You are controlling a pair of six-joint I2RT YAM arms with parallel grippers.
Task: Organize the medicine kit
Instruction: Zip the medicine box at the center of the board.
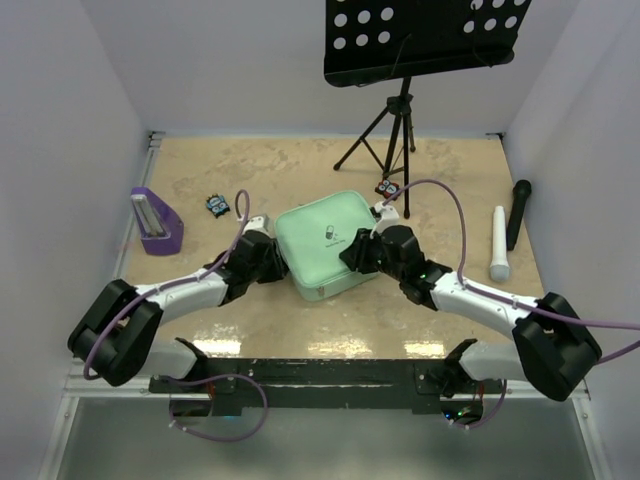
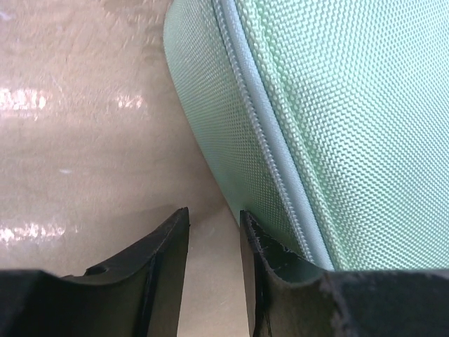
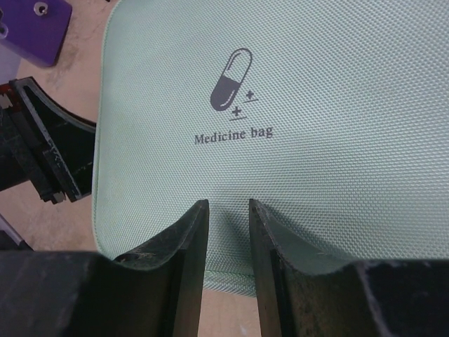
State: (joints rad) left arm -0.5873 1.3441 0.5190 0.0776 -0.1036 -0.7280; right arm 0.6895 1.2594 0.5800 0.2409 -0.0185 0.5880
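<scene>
Medicine kit (image 1: 326,243), one, seemingly zipped, two grippers (image 2: 214,214) (image 3: 229,203)

music stand (image 1: 425,55) top cropped; medicine kit (image 2: 351,140) partly off-frame, rt side of left wrist view

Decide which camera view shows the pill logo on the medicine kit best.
The right wrist view: the pill logo is large and sharp on the medicine kit, "Medicine bag" readable beneath. Top external shows it as a tiny mark. Left wrist shows only the zipper, no logo.
</scene>
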